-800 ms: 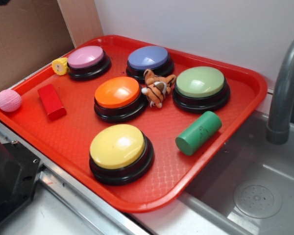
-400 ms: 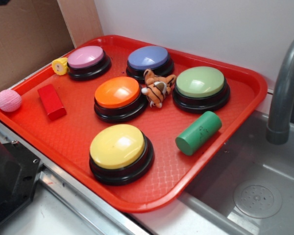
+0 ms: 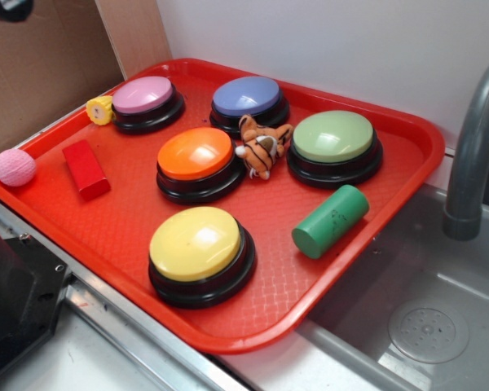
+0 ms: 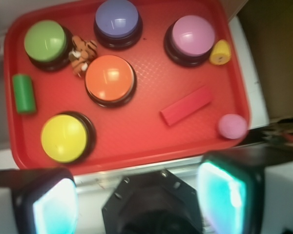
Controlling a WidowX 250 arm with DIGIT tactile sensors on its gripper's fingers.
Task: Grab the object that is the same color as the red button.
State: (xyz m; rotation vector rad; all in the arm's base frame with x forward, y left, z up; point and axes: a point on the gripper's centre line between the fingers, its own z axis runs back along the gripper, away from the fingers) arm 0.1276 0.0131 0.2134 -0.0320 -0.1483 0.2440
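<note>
The object, a small plain red block (image 3: 85, 169) (image 4: 186, 106), lies flat on the red tray (image 3: 375, 236) near its left rim, between the pink ball (image 3: 15, 167) and the orange button (image 3: 196, 155). There is no red button on the tray; the buttons that show are pink, blue, orange, green and yellow. In the wrist view my gripper (image 4: 136, 204) hangs high above the tray's near edge, open, its teal pads (image 4: 219, 195) wide apart with nothing between them. The block is well ahead of the right finger. A dark bit of the arm (image 3: 6, 8) shows in the exterior view's top left corner.
A green cylinder (image 3: 330, 221), a toy tiger (image 3: 263, 145) and a small yellow toy (image 3: 100, 109) also lie on the tray. A grey faucet (image 3: 473, 147) and sink (image 3: 424, 326) are at the right. A black mount (image 3: 16, 301) sits at the near left, cardboard (image 3: 41, 65) behind.
The dark part of the arm at the exterior view's top left corner has come a little further into the frame. Nothing on the tray has moved.
</note>
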